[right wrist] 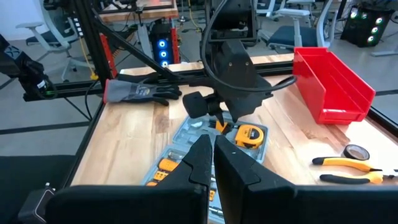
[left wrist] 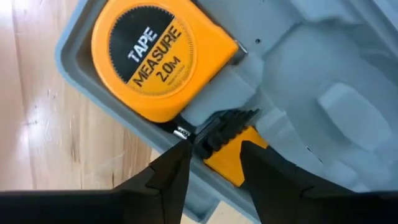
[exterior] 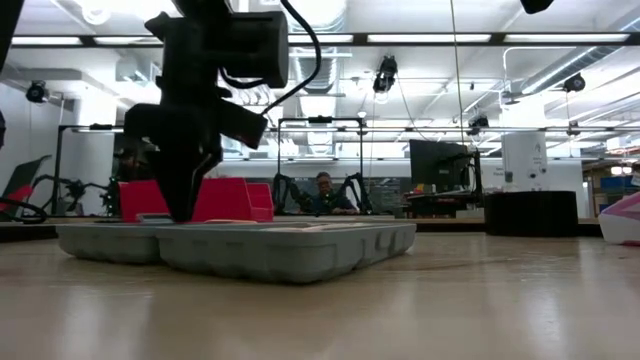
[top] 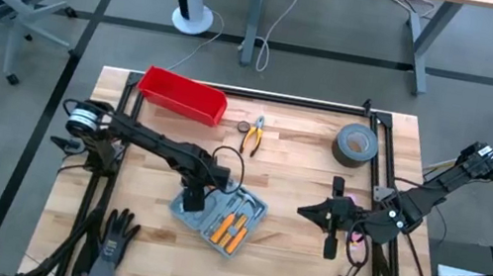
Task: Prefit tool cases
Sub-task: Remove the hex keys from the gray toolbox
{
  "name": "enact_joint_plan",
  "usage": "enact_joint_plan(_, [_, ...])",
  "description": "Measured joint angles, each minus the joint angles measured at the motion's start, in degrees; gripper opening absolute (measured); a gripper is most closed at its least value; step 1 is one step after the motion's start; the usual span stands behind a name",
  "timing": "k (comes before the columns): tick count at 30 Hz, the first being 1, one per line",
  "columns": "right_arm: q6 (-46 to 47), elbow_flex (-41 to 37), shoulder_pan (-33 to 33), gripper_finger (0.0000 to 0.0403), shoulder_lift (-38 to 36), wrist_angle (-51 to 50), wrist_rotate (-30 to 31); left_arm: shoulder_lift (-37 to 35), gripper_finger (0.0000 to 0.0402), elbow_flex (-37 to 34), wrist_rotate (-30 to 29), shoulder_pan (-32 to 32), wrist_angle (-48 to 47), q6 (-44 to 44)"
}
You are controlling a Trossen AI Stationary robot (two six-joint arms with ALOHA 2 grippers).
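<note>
Low view: wooden table [exterior: 480, 300], seated person [exterior: 323, 190] behind; left gripper [left wrist: 211, 163] seemingly parted over tool case [exterior: 290, 245].

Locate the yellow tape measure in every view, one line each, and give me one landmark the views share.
High view: not discernible; the left gripper covers that end of the tool case.
Low view: not visible; only the case's side shows.
Left wrist view: tape measure upper left, in the case's corner.
Right wrist view: tape measure centre, beneath the left gripper.
Shared landmark: red bin.
</note>
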Motion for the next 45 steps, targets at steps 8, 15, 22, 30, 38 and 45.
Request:
enact_joint_plan(8, [0.0, 0.0, 0.0, 0.0000, 0.0, 0.0, 0.0, 1.0, 0.0148, -1.0, -0.1, 0.0, 4.6, 1.7])
enact_joint_plan(15, [0.0, 0.0, 0.0, 0.0000, 0.0, 0.0, 0.0, 1.5, 0.0138, -3.6, -0.4, 0.0, 6.3, 1.7])
enact_joint_plan(22, [0.0, 0.0, 0.0, 0.0000, 0.0, 0.0, 0.0, 1.7, 0.0081, -3.6, -1.1, 0.0, 7.3, 1.7])
enact_joint_plan(30, [0.0, 0.0, 0.0, 0.0000, 0.0, 0.0, 0.0, 1.8, 0.0006, -2.5, -0.8, -0.1, 7.7, 1.3])
enact_joint_plan(38, [-0.1, 0.0, 0.0, 0.0000, 0.0, 0.0, 0.0, 2.1, 0.0001, 1.6, 0.0, -0.3, 4.3, 1.3])
enact_joint_plan(45, [-0.1, 0.0, 0.0, 0.0000, 0.0, 0.0, 0.0, 2.0, 0.0001, 5.9, -0.2, -0.9, 0.1, 1.3])
